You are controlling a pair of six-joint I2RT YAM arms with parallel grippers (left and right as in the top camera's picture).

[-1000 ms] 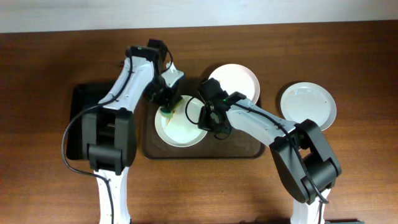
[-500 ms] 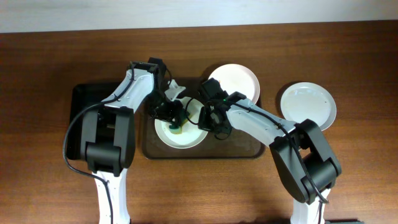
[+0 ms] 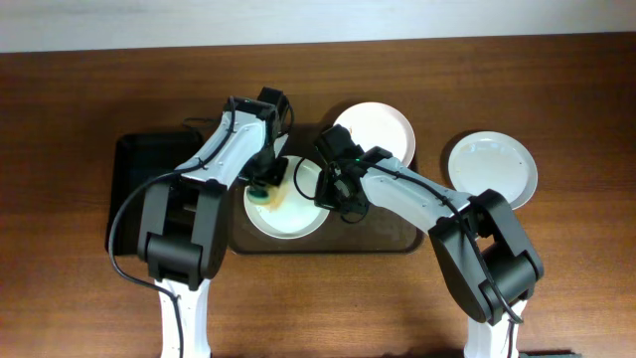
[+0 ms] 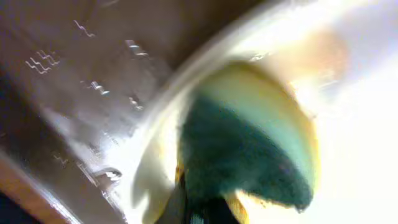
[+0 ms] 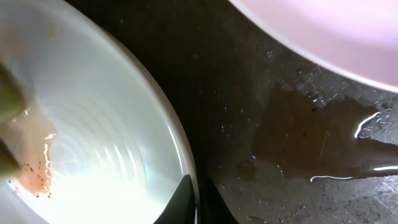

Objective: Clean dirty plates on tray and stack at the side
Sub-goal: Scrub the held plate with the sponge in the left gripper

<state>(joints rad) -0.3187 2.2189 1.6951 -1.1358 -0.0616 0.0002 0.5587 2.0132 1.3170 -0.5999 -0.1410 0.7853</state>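
A white dirty plate (image 3: 290,211) with a brownish smear lies on the dark tray (image 3: 388,237). My left gripper (image 3: 264,186) is shut on a green and yellow sponge (image 4: 249,149) and presses it on the plate's left part. My right gripper (image 3: 333,196) is shut on the plate's right rim (image 5: 186,168), one finger inside and one outside. A second white plate (image 3: 378,126) lies at the tray's far right (image 5: 336,31). A clean white plate (image 3: 492,169) sits on the table to the right of the tray.
A black bin (image 3: 134,189) stands left of the tray. The tray floor is wet (image 5: 323,149) between the two plates. Brown residue shows on the dirty plate (image 5: 34,162). The brown table (image 3: 556,278) surrounds everything.
My left gripper has swept the sponge from the plate's upper middle down and then to its left side. My right gripper and the plate have stayed in place.
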